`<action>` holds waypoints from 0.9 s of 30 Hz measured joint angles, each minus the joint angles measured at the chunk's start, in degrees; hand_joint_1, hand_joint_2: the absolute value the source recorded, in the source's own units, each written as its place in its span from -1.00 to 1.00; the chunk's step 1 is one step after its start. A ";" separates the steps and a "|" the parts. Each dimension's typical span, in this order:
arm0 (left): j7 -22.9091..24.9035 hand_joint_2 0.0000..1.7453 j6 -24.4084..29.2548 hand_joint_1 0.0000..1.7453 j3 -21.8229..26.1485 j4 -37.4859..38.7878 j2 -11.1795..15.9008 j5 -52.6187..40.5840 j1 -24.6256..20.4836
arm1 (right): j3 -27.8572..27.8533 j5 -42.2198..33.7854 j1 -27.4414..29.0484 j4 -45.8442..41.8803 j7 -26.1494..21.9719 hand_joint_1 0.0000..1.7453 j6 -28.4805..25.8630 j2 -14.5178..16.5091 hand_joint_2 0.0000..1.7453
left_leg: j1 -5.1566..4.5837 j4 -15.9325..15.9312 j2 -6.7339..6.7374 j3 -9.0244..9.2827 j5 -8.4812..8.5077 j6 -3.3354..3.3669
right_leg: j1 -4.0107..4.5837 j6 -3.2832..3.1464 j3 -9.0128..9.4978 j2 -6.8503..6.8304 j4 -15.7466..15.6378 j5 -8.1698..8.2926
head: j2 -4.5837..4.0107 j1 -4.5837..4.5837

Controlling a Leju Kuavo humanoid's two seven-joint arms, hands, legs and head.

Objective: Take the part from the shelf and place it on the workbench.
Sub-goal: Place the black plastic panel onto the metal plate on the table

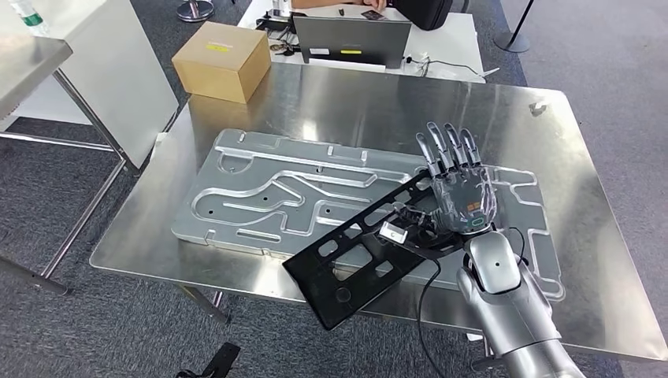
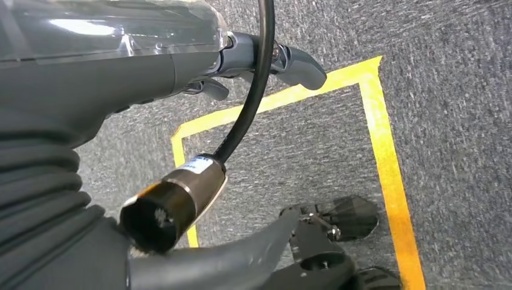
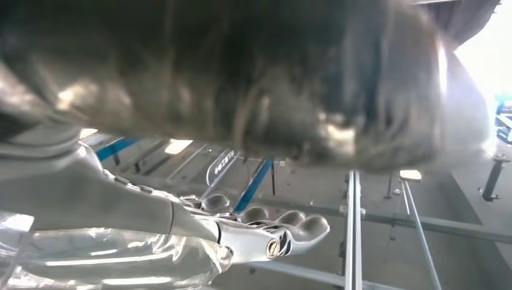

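The part point(image 1: 354, 264) is a flat black plate with cut-outs. It lies slanted across the front of the workbench point(image 1: 378, 102), one end on the grey machined fixture plate point(image 1: 260, 197), its near corner past the table's front edge. My right hand point(image 1: 457, 197) is over the part's right end, back up. Its fingers point(image 1: 445, 150) stretch straight forward, and the thumb lies at the part's edge. A blurred dark mass sits close to the lens in the right wrist view. My left hand point(image 2: 151, 78) hangs over the carpet, fingers apart, holding nothing.
A cardboard box point(image 1: 223, 59) stands at the workbench's far left corner. Behind the bench are a laptop point(image 1: 352, 39) and cables on a white table. A second metal table point(image 1: 27, 63) stands at the far left. Yellow floor tape point(image 2: 386, 151) marks the grey carpet.
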 joint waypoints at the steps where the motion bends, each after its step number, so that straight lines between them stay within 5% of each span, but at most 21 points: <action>1: 0.01 -1.00 -0.04 -1.00 0.03 0.00 -0.01 0.00 -0.02 | 0.02 -0.01 -0.13 0.06 -0.02 -1.00 0.00 0.00 -1.00 | 0.12 -0.43 0.20 0.12 0.29 0.05 | -0.24 0.21 -0.97 -0.23 2.52 -1.89 | 0.00 0.03; 3: 0.02 -1.00 -0.04 -1.00 0.14 0.00 -0.01 0.00 -0.01 | 0.08 -0.04 -0.20 0.30 -0.10 -1.00 0.00 -0.03 -1.00 | 0.20 -0.49 0.43 -0.07 0.48 0.12 | -0.87 0.80 -3.40 -0.48 8.89 -5.29 | 0.00 0.02; 5: 0.03 -1.00 -0.03 -1.00 0.20 0.00 -0.01 -0.01 0.04 | 0.11 -0.05 0.01 0.57 -0.16 -1.00 0.00 -0.10 -1.00 | 0.52 -0.08 0.56 -0.51 0.51 -0.11 | -1.57 1.49 -3.80 -0.72 11.03 -5.24 | 0.00 0.02; 8: 0.03 -1.00 -0.01 -1.00 0.23 0.00 -0.02 -0.03 0.04 | 0.15 -0.06 -0.04 0.75 -0.19 -1.00 0.00 -0.13 -1.00 | 1.30 1.41 0.56 -1.63 0.24 -1.48 | -2.44 2.74 1.09 -1.28 2.73 -1.27 | 0.00 0.07; 9: 0.03 -1.00 0.01 -1.00 0.25 0.00 -0.01 -0.04 0.04 | 0.17 -0.06 -0.09 0.79 -0.20 -1.00 0.00 -0.13 -1.00 | 1.32 1.91 0.50 -1.95 0.15 -2.08 | -2.46 2.63 2.17 -1.28 0.74 -0.58 | 0.00 0.04; 14: 0.03 -1.00 0.04 -1.00 0.28 0.00 0.01 -0.04 0.22 | 0.27 -0.02 -0.20 0.89 -0.31 -1.00 0.00 -0.11 -1.00 | 1.36 3.42 0.28 -3.28 -0.37 -4.03 | -2.17 -0.44 0.98 -0.81 0.41 0.04 | 0.00 -0.31; 16: 0.03 -1.00 0.04 -1.00 0.29 0.00 0.01 -0.04 0.23 | 0.27 0.01 -0.26 0.90 -0.33 -1.00 0.00 -0.08 -1.00 | 1.44 7.68 0.26 -5.03 -4.40 -4.08 | -1.93 -1.59 0.01 -0.82 0.33 0.90 | 0.00 -0.42; 19: 0.03 -1.00 -0.01 -1.00 0.29 0.00 0.01 -0.04 0.25 | 0.29 0.03 -0.17 0.99 -0.34 -1.00 0.00 -0.07 -1.00 | 1.03 18.09 0.22 -7.94 -10.55 -3.57 | -1.01 -2.39 -1.88 -0.82 0.35 2.37 | 0.00 -0.46; 21: 0.03 -1.00 -0.02 -1.00 0.30 0.00 0.01 -0.04 0.27 | 0.30 0.03 -0.14 1.07 -0.34 -1.00 0.00 -0.07 -1.00 | 0.53 18.07 0.16 -6.02 -9.80 -2.65 | -0.30 -2.58 -3.23 -0.77 0.36 3.44 | 0.00 -0.46; 24: 0.00 -1.00 -0.01 -1.00 0.30 0.00 0.07 -0.04 0.10 | 0.30 0.02 -0.21 1.08 -0.34 -1.00 0.00 -0.07 -1.00 | -0.56 7.20 -0.12 1.97 -7.22 -0.69 | 0.27 -2.42 -4.64 -0.64 0.34 5.03 | 0.00 -0.42; 27: -0.04 -1.00 -0.05 -1.00 0.30 0.00 0.03 -0.03 0.07 | 0.32 -0.06 -0.26 1.08 -0.38 -1.00 0.00 -0.09 -1.00 | -1.28 2.60 -0.24 4.26 -6.70 -0.40 | 0.06 -1.45 -4.69 -0.69 -0.39 6.64 | 0.00 -0.50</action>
